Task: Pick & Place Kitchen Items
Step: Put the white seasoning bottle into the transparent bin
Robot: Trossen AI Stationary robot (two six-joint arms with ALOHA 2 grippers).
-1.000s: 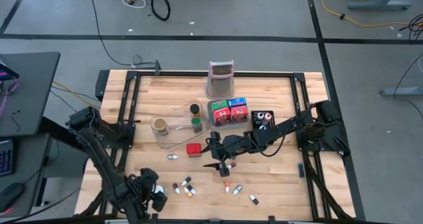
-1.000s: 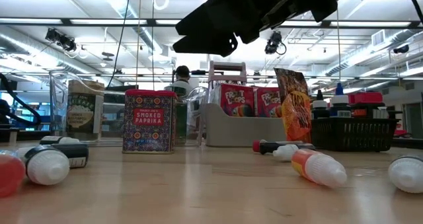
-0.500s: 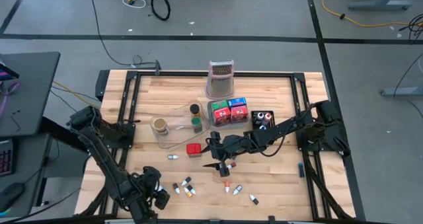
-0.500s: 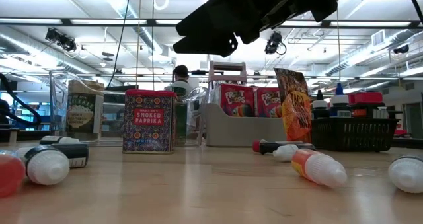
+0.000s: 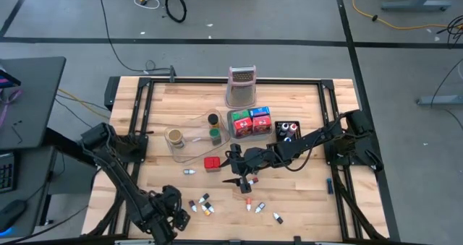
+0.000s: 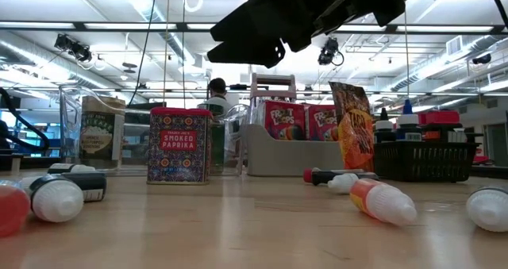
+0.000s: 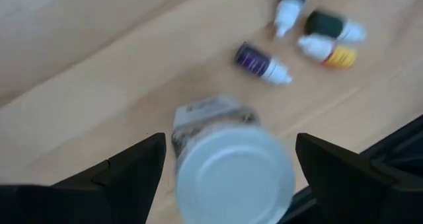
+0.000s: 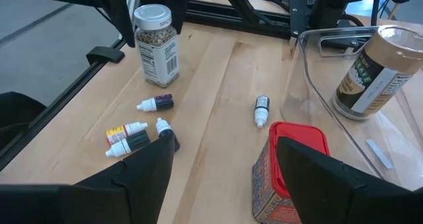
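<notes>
Item: spice jar (image 8: 155, 44), clear body, pale screw lid, printed label, filled with mixed grains. Stands upright near the table's (image 5: 304, 100) front-left corner, close to the left rail, with small dropper bottles (image 8: 142, 133) scattered just beside it.

Handling, as judged: rigid, smooth-walled, likely glass or hard plastic; moderate weight for its size; slippery on the label and apt to tip if nudged high. Best taken across the body below the lid, fingers on opposite sides, not on the lid rim.

Left end effector (image 7: 228, 174): poised above the jar, fingers spread wide to either side of the lid (image 7: 234, 174), not touching it. The wrist view is blurred, so how far it stands above the lid cannot be told.

Right end effector (image 8: 225, 178): over the middle of the table, fingers spread and empty, just beside the red paprika tin (image 8: 287, 164). Tin: stiff, flat-sided, light; hold across the two broad faces.

Other stock: brown-lidded jar (image 8: 367, 69) inside the clear tray (image 8: 310, 92), left of centre; red, green and blue packets (image 5: 250, 121) in a grey tray towards the back edge; dropper bottles (image 5: 262, 207) along the front edge, small, light, prone to roll.
</notes>
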